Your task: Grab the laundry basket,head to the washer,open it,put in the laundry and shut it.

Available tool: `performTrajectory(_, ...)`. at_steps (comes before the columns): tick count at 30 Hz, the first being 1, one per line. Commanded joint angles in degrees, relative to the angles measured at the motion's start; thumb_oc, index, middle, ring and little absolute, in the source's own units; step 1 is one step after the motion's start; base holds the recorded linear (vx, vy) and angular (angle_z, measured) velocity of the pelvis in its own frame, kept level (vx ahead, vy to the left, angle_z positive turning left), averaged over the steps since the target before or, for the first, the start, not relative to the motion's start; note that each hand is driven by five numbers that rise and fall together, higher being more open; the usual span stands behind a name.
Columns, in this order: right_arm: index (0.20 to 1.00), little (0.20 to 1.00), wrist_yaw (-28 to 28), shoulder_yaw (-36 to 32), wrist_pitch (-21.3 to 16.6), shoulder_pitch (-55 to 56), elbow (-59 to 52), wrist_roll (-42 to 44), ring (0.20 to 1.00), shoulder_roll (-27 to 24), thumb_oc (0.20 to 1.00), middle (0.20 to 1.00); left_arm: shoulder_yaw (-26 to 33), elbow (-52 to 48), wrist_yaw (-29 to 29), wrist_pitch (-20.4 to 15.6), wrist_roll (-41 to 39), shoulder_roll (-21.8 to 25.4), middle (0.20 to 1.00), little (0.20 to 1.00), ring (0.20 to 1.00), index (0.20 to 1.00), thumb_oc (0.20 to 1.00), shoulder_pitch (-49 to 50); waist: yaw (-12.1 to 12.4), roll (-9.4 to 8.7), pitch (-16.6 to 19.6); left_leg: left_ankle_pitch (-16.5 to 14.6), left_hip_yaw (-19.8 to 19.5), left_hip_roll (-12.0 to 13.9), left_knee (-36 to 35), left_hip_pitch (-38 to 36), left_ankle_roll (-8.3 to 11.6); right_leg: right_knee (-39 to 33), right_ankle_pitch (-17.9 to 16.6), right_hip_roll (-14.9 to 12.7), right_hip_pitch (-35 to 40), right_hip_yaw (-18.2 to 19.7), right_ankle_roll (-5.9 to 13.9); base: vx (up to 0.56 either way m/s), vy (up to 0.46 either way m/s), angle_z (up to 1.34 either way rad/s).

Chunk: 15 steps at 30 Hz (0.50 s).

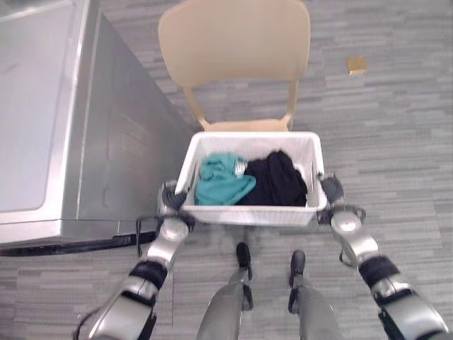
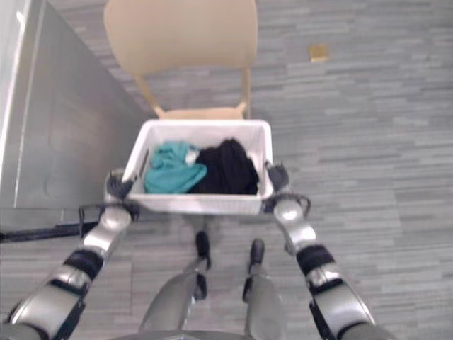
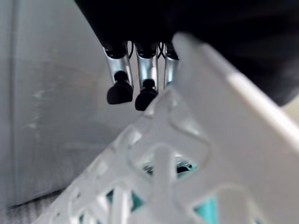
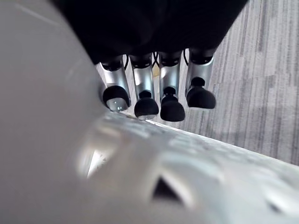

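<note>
Both hands grip the white laundry basket [image 1: 252, 212] — left hand [image 1: 172, 198] and right hand [image 1: 331, 190] curled under its end rims, beside the washer [image 1: 56, 127].

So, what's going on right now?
Left hand and right hand at basket ends. Clothes inside. Washer on left, chair ahead.

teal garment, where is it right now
In the left eye view the teal garment lies in the white laundry basket's left half, touching the black clothing on its right, with the washer further left.
</note>
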State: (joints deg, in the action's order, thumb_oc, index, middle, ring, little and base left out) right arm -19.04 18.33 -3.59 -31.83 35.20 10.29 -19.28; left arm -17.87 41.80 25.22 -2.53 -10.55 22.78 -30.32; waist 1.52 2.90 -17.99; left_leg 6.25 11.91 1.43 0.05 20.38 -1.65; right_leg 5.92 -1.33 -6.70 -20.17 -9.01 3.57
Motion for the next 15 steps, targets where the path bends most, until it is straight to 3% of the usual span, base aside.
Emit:
performTrajectory(1, 1.000, 1.000, 1.0, 8.5, -1.9, -7.7, 3.9, 2.9, 1.000, 6.9, 1.000, 1.000, -6.5, 3.3, 0.2, -5.6, -2.7, -4.6, 1.000, 1.000, 1.000, 1.000, 1.000, -10.2, 0.8, -3.46, -0.4, -4.8, -3.2, 1.8, 5.0, 1.3, 4.99, -2.6, -2.2, -5.9, 0.3, 2.5, 4.67, -0.05, -0.034, 0.01)
performTrajectory(8, 1.000, 1.000, 2.2, 8.5, -0.9, -6.8, 5.8, 3.9, 1.000, 5.2, 1.000, 1.000, -4.7, -0.7, 0.0, -5.9, -3.3, -5.0, 1.000, 1.000, 1.000, 1.000, 1.000, -4.5, 1.7, -4.57, -1.4, -4.7, -3.5, 2.5, 4.4, -0.2, 5.38, -3.1, -2.1, -5.6, 1.7, 1.8, 4.44, 0.00, -0.033, 0.01)
performTrajectory(9, 1.000, 1.000, 2.1, 7.4, -1.0, -4.5, 4.4, 3.9, 1.000, 5.0, 1.000, 1.000, -3.3, -3.6, 0.1, -6.3, -4.3, -5.8, 1.000, 1.000, 1.000, 1.000, 1.000, -0.3, 1.9, -4.96, -1.6, -3.7, -3.1, 2.6, 4.4, -0.4, 4.91, -3.2, -3.0, -5.7, 1.8, 1.6, 4.00, -0.05, -0.010, 0.05)
performTrajectory(15, 1.000, 1.000, 4.6, 2.7, -0.3, 10.0, -2.4, 2.7, 1.000, 3.8, 1.000, 1.000, 1.1, -13.7, -3.6, -5.7, -4.1, -6.2, 1.000, 1.000, 1.000, 1.000, 1.000, 14.5, 2.6, -5.41, -0.1, -4.5, -3.3, 2.2, 2.3, -6.2, 4.68, -4.2, -2.3, -5.7, 7.5, 0.1, 4.16, 0.05, 0.001, 0.08)
